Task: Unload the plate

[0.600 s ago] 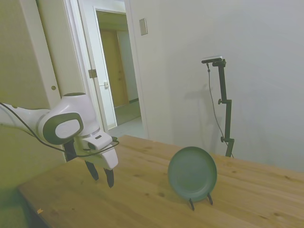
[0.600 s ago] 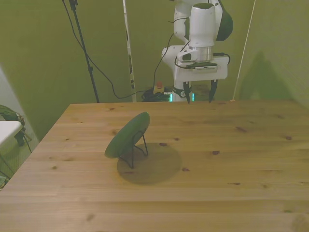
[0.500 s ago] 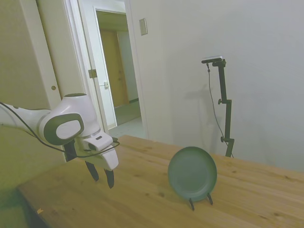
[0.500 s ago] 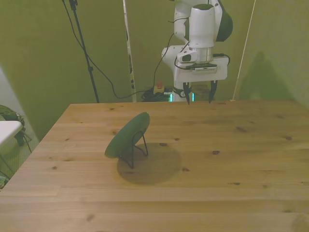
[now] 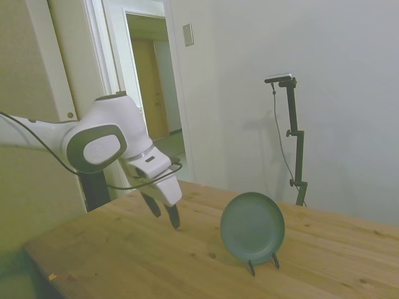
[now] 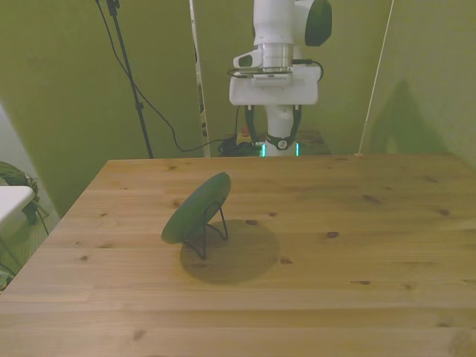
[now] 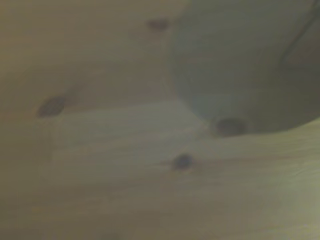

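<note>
Gripper [image 5: 166, 213] hangs in the air above the wooden table [image 5: 156, 261], its 2 dark fingers [image 5: 173, 216] pointing down and angled toward the plate [image 5: 252, 227]. In the front view the gripper [image 6: 272, 128] sits above the table's [image 6: 357, 245] far edge with the fingers spread well apart; nothing is between them, nothing is held.

No brand, label or writing can be read on the gripper body, the arm or the plate. 2 small green lights [image 6: 280, 149] glow low behind the fingers in the front view.

Change since 0.5 s ago: in the side view the gripper has risen and moved toward the plate, from low over the near-left part of the table to higher and closer to the table's middle. In the front view it has shifted toward the front view's left and upward, and its fingers now show against the robot's base rather than just over the table edge. Finger spread looks unchanged.

Plate stands tilted on a thin black wire stand [image 5: 262, 265], leaning back against it. In the front view the plate [image 6: 196, 208] is on the front view's left half of the table, wire stand [image 6: 213, 232] behind it, round shadow on the wood beside it. Plate and stand are unmoved. Gripper and plate are apart, no contact.

Wrist view is blurred: wood with dark knots, and a rounded grey-green shape, the plate's shadow.
</note>
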{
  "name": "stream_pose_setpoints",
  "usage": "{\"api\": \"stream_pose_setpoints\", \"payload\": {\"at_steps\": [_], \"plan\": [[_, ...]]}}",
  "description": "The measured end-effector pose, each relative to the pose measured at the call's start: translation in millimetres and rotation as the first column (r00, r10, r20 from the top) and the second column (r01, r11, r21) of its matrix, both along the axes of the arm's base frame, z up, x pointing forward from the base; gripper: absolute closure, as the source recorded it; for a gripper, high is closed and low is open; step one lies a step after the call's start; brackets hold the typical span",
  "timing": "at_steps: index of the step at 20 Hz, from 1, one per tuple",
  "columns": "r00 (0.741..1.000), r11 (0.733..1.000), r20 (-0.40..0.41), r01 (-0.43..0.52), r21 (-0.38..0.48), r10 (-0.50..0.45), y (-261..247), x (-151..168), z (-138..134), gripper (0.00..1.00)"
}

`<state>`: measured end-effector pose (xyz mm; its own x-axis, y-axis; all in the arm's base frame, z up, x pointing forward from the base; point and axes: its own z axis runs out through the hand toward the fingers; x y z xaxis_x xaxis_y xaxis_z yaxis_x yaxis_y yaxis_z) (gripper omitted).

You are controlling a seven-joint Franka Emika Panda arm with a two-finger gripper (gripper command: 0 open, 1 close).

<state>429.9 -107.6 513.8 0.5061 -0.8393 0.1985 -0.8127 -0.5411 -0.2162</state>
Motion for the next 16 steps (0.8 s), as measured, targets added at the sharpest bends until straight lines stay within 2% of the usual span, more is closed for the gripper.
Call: {"api": "stream_pose_setpoints", "payload": {"at_steps": [3, 6, 10, 16], "plan": [[0.997, 0.998, 0.045, 0.057, -0.004, -0.057, -33.9, 14.2, 25.2, 0.0], [0.993, 0.995, 0.063, 0.103, -0.002, -0.103, -64.9, 32.2, 37.4, 0.0], [0.991, 0.993, 0.063, 0.122, -0.004, -0.121, -83.8, 56.2, 42.7, 0.0], [0.988, 0.991, 0.073, 0.134, 0.015, -0.134, -85.8, 57.6, 34.2, 0.0]]}}
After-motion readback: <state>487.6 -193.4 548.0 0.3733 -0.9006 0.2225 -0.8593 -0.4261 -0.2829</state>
